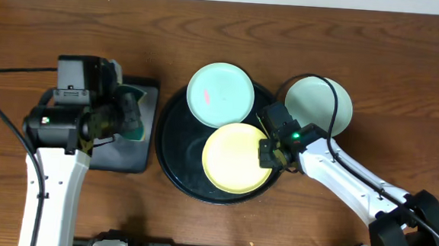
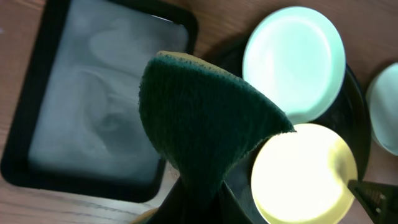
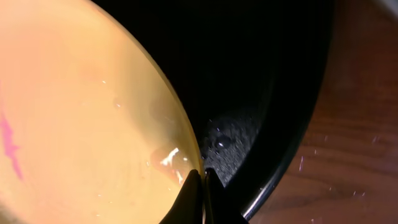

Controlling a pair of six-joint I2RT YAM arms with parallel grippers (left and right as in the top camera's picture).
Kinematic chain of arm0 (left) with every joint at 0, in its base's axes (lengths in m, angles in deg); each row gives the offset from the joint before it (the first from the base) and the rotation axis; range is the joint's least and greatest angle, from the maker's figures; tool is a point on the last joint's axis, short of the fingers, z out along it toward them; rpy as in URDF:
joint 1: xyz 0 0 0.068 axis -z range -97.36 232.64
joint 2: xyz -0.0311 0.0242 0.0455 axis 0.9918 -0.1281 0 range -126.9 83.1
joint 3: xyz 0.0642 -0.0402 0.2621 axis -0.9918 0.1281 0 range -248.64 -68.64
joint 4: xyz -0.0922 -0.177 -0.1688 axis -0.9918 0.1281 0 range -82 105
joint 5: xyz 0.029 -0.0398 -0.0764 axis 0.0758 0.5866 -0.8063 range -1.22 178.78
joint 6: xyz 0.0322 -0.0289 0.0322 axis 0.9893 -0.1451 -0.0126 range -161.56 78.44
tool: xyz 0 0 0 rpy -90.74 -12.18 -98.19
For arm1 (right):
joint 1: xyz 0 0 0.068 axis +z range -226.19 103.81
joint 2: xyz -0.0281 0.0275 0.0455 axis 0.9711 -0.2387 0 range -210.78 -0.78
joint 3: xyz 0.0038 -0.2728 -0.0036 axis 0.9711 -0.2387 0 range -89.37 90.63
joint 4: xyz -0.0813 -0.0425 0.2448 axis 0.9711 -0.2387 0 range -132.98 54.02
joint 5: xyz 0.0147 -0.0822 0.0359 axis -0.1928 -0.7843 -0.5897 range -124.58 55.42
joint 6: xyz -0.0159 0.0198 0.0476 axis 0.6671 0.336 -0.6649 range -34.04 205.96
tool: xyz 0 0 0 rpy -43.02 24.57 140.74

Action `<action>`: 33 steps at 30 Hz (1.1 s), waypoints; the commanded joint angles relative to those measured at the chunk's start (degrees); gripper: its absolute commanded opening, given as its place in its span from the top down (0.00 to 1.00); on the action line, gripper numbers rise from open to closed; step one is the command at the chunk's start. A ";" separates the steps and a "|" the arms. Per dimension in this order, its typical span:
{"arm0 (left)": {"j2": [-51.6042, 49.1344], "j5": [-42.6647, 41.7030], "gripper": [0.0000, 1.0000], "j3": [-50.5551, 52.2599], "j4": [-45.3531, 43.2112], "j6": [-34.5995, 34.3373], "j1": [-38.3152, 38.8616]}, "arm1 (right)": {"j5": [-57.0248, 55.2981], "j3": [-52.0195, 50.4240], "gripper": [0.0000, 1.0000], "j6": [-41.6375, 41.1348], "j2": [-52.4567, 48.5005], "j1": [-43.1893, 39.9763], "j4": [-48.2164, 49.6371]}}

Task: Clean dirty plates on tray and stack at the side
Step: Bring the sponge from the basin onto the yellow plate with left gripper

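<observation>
A pale yellow plate (image 1: 236,158) lies on the round black tray (image 1: 174,147), with a pink smear near its left side in the right wrist view. My right gripper (image 1: 273,153) is shut on the yellow plate's (image 3: 81,112) right rim, fingertips (image 3: 194,182) pinched over the edge. An aqua plate (image 1: 220,94) with a pink streak rests on the tray's far side. A second aqua plate (image 1: 320,106) sits on the table just right of the tray. My left gripper (image 1: 124,116) is shut on a dark green sponge (image 2: 205,118), held over the rectangular tray.
A smaller black rectangular tray (image 1: 130,152) with a wet-looking bottom (image 2: 99,93) lies left of the round tray. Water droplets dot the round tray's floor (image 3: 261,93). Bare wooden table (image 3: 360,124) surrounds everything.
</observation>
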 commanded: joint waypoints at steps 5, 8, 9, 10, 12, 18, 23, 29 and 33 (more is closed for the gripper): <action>0.09 -0.55 0.93 0.17 -0.09 0.79 4.79 | -0.31 -5.73 0.99 -6.14 -0.22 -0.17 6.91; 0.09 -0.55 0.93 0.17 0.11 0.79 6.80 | -0.31 -8.17 0.99 -6.12 -0.22 -0.17 12.41; 0.09 -0.55 0.92 0.17 0.33 0.79 7.52 | -0.31 -8.61 0.99 -6.12 -0.22 -0.17 13.44; 0.09 -0.55 0.93 0.17 0.52 0.79 8.20 | -0.31 -8.94 0.99 -6.12 -0.22 -0.17 14.10; 0.09 -0.55 0.93 0.17 0.96 0.79 9.75 | -0.33 -9.03 0.99 -6.08 -0.22 -0.17 14.34; -0.63 -0.52 0.92 0.22 1.53 -0.02 14.38 | -0.07 -9.03 0.99 -5.86 -0.22 -0.11 14.69; -3.72 -0.55 0.93 0.22 1.51 -2.54 18.45 | 0.33 -9.03 0.99 -5.86 -0.22 -0.07 14.69; -10.08 -0.52 0.92 0.22 1.05 -4.94 23.98 | 0.33 -9.03 0.99 -5.86 -0.22 -0.07 14.67; -14.56 -0.50 0.93 0.22 -0.85 -5.49 27.28 | 0.35 -9.03 0.99 -5.86 -0.22 -0.07 14.69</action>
